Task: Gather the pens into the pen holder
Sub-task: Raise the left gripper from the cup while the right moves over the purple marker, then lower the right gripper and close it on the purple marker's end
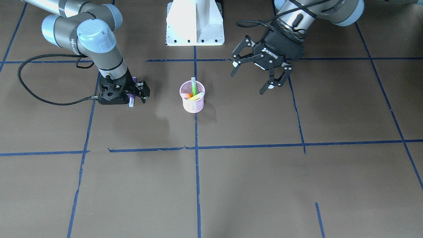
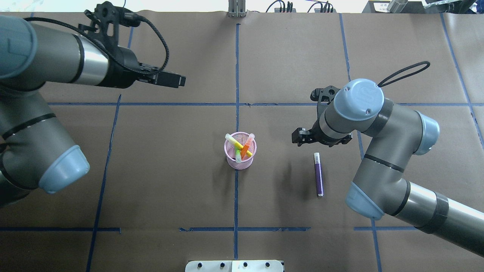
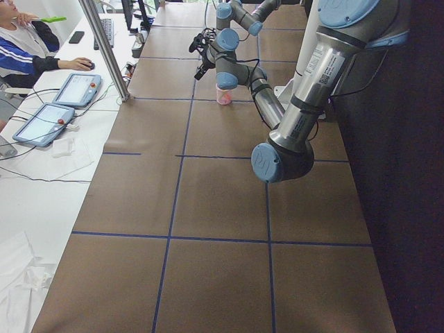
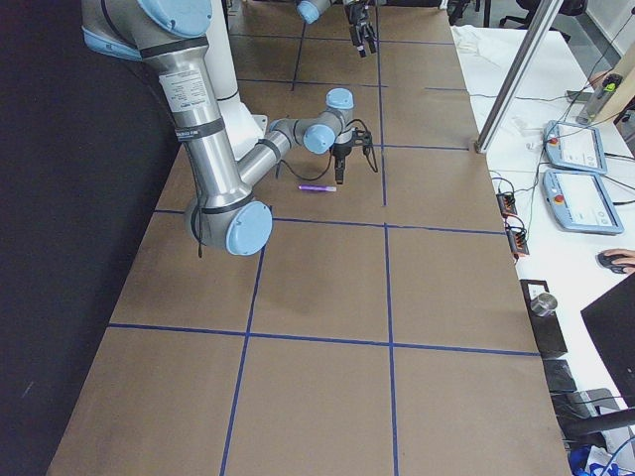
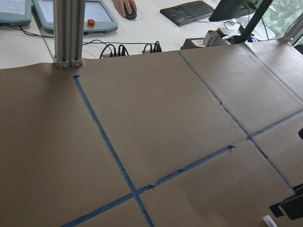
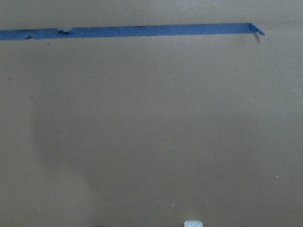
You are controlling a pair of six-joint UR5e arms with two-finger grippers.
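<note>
The pink mesh pen holder stands at the table's middle and also shows in the front view. An orange pen, a green pen and a yellow one stand in it. The purple pen lies flat on the table to the holder's right; no gripper holds it. My right gripper points down, low over the table just beyond the pen's pale cap end, and looks open and empty. My left gripper is open and empty, raised above the far left of the table.
The white robot base stands at the near table edge. A black cable loops by the right arm. An aluminium post rises at the far edge. Blue tape lines cross the brown paper.
</note>
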